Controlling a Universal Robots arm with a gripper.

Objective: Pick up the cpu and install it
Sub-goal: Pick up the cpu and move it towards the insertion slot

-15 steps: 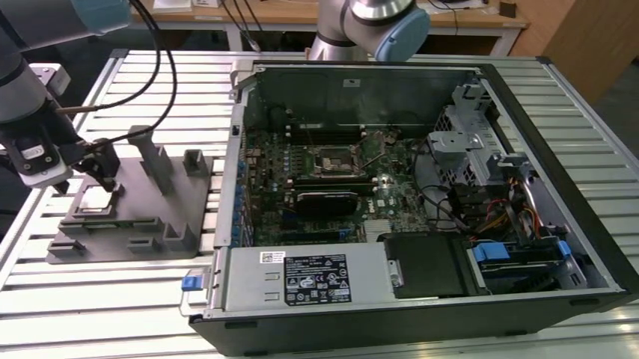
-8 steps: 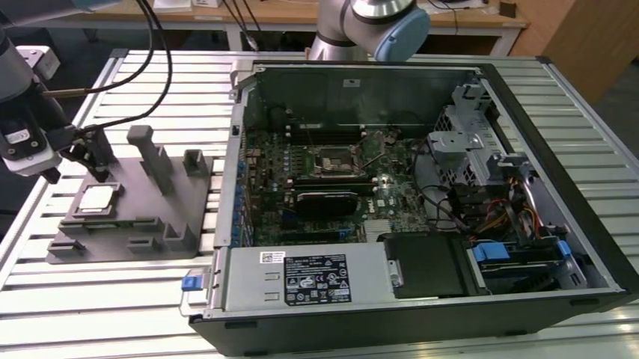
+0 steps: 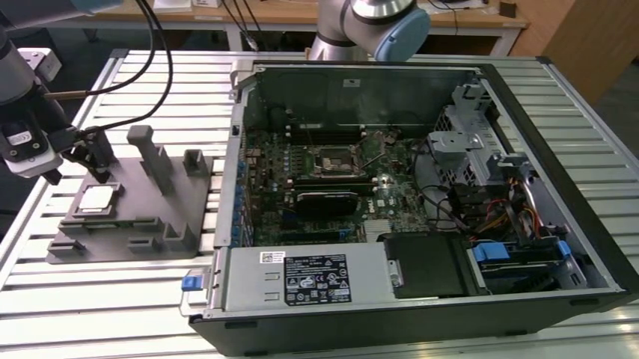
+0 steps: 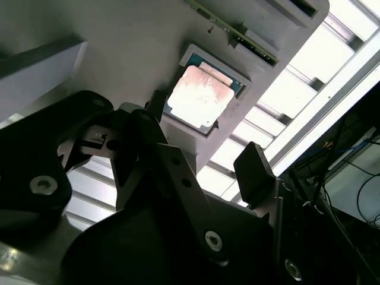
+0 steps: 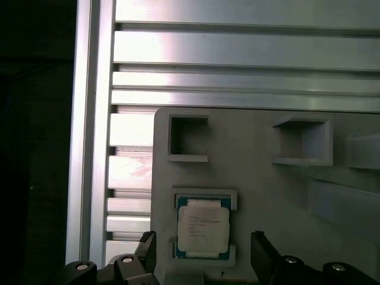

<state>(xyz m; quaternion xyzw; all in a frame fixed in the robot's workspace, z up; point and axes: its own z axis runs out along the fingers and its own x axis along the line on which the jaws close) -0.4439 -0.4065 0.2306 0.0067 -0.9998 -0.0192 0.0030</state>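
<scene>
A slatted aluminium table [image 3: 150, 75] carries an open computer case [image 3: 559, 105] and a grey fixture [image 3: 150, 224]; the gripper [image 3: 90, 172] hangs over the cpu [image 3: 97, 198].

The fixture lies at the exterior view's left, just beside the case wall; the cpu rests flat in a shallow framed recess near the fixture's left edge in that view, silvery top upward; the gripper sits directly above it, its dark fingers [image 5: 261, 255] spread apart with one on each side of the chip in both wrist views, and nothing is clamped between them; whether a fingertip touches the fixture cannot be told; inside the case, in the centre of the exterior view, the motherboard [image 3: 299, 161] shows a black square socket [image 3: 331, 158], well apart from the cpu.
</scene>
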